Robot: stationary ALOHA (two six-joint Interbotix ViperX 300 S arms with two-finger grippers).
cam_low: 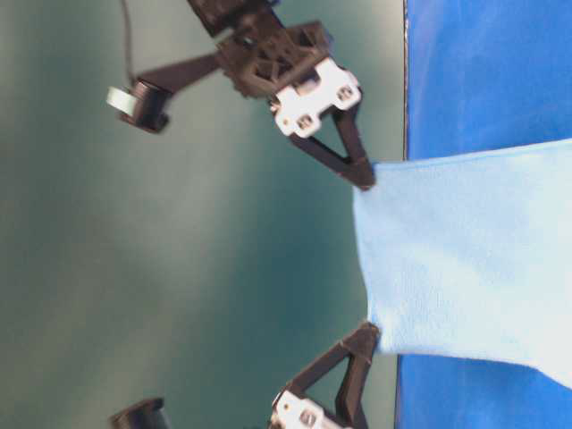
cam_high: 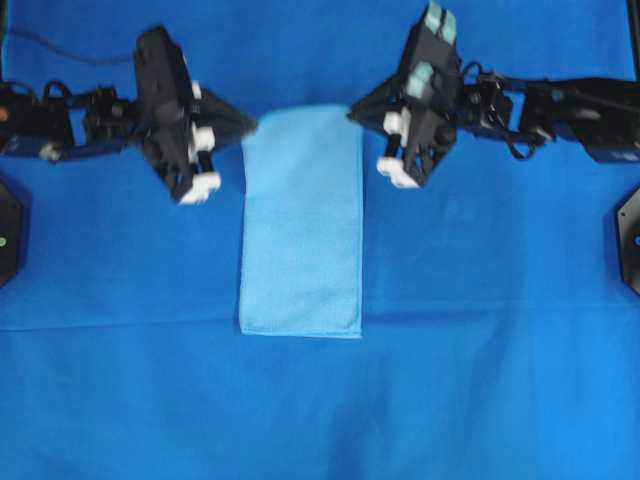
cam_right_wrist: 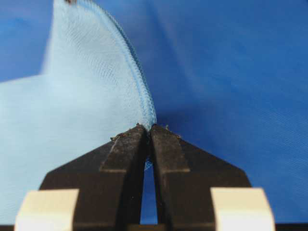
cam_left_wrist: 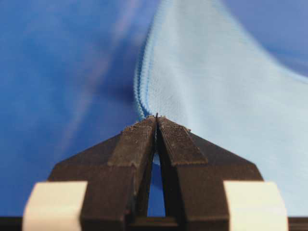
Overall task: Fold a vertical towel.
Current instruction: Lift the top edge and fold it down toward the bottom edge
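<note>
The towel (cam_high: 300,230) is a pale sky-blue strip lying lengthwise down the middle of the table, with its near edge flat. My left gripper (cam_high: 250,125) is shut on its far left corner. My right gripper (cam_high: 352,112) is shut on its far right corner. In the left wrist view the left gripper's (cam_left_wrist: 156,118) tips pinch the stitched edge of the towel (cam_left_wrist: 216,86). The right wrist view shows the right gripper (cam_right_wrist: 147,126) clamped on the towel (cam_right_wrist: 72,96) the same way. At table level the far end of the towel (cam_low: 474,259) hangs lifted off the table between the two grippers.
A darker royal-blue cloth (cam_high: 320,420) covers the whole table, with a faint crease across it near the towel's near edge. Black fixtures sit at the left edge (cam_high: 8,235) and the right edge (cam_high: 630,235).
</note>
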